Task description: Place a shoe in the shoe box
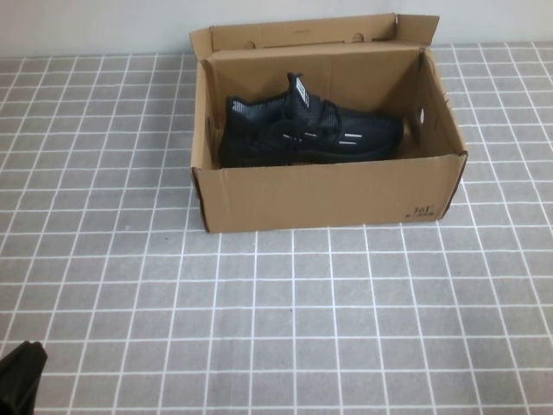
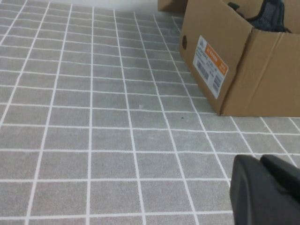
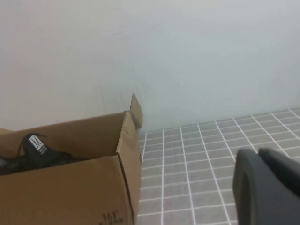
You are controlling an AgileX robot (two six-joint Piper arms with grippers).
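High view: shoe (image 1: pixel 298 130) lies inside the shoe box (image 1: pixel 328 194). Left gripper (image 1: pixel 19 376) sits near the surface's (image 1: pixel 276 328) front corner, right gripper (image 3: pixel 267 187) beside the box; both are shut and empty.

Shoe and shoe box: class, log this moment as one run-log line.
shoe: inside shoe box | left gripper: near table edge, left, empty | right gripper: right of box, empty

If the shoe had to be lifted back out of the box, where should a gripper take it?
Probably at the heel collar by the striped tab, from straight above. The shoe lies inside the shoe box, whose walls block the sides. The left gripper sits at the near-left table edge; the right gripper shows only in its wrist view.
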